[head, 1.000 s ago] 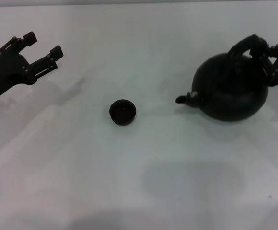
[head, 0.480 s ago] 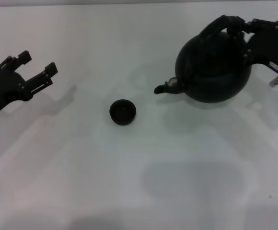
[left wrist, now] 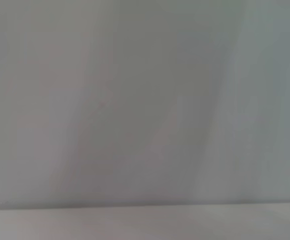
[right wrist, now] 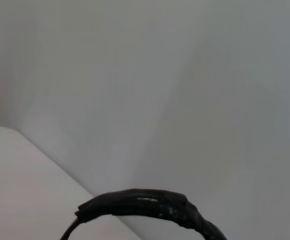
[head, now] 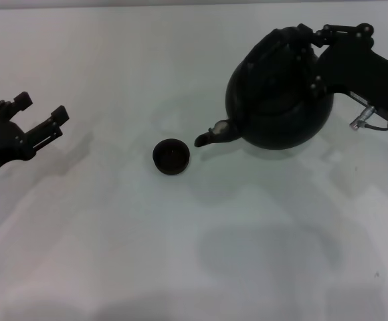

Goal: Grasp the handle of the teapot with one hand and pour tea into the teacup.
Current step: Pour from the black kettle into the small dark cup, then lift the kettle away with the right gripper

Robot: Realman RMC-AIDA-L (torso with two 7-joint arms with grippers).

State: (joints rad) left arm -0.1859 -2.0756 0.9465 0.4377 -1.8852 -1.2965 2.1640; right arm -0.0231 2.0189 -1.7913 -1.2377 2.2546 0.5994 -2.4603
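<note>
The round black teapot [head: 277, 100] hangs above the white table at the right, tilted so its short spout [head: 211, 136] points down and left toward the teacup. My right gripper [head: 312, 38] is shut on the arched black handle [head: 281, 39] at the pot's top; a piece of the handle [right wrist: 150, 206] also shows in the right wrist view. The tiny dark teacup [head: 171, 156] stands on the table just left of and below the spout tip, a small gap apart. My left gripper [head: 40, 115] is open at the far left, holding nothing.
The white table [head: 194, 254] runs on all around the cup. A soft shadow lies on it in front of the teapot. The left wrist view shows only plain pale surface.
The right gripper has carried the teapot left toward the cup and tipped it further, so the spout now sits lower and nearer. The left arm has drawn back left and down.
</note>
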